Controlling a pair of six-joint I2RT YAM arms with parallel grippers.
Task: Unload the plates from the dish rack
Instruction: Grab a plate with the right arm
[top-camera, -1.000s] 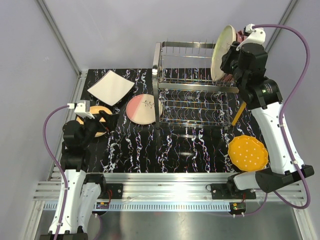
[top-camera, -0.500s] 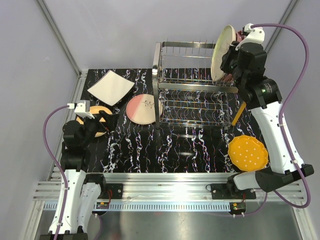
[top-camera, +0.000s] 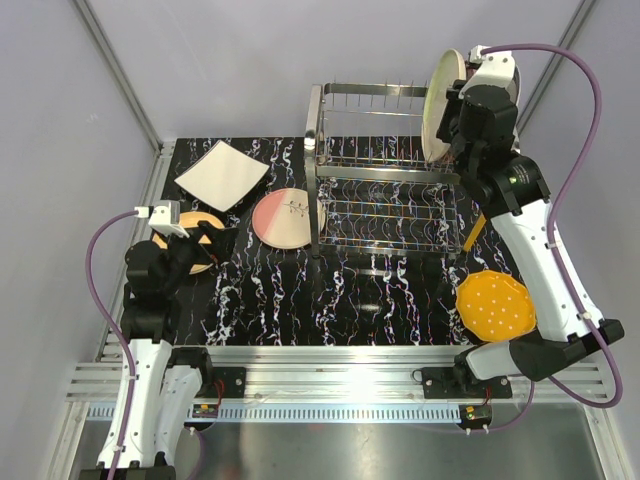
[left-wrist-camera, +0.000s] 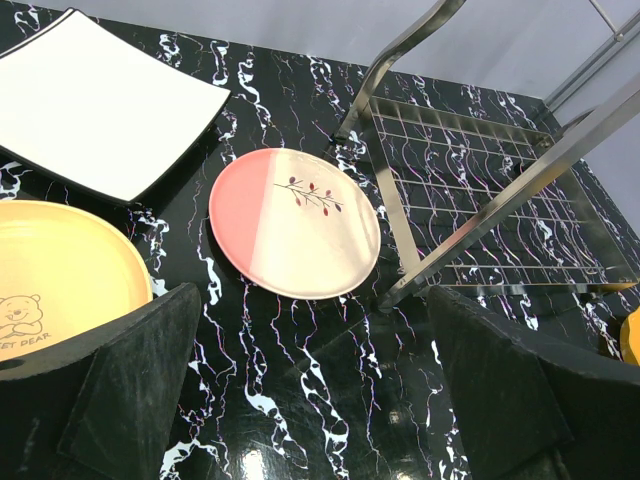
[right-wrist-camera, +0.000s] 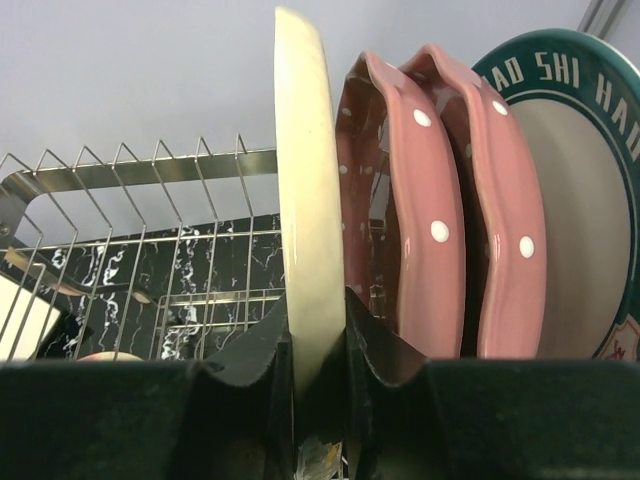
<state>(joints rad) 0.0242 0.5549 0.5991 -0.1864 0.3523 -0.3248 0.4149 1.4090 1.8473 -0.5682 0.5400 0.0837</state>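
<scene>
At the black table's (top-camera: 380, 300) far right corner, I am clamping my right gripper (right-wrist-camera: 318, 335) on a cream plate (right-wrist-camera: 308, 200) at the dish rack (top-camera: 390, 205); my left gripper (left-wrist-camera: 310, 400) is gaping.

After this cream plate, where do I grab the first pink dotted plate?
Probably its near rim, from the front, one finger on each face. The pink plate stands on edge in the rack, close against a second pink plate; with the cream plate gone, the face on that side is free.

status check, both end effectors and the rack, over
Left end effector open, empty. Right end effector shut on cream plate rim, upright at dish rack. Pink dotted plates close beside it.
</scene>
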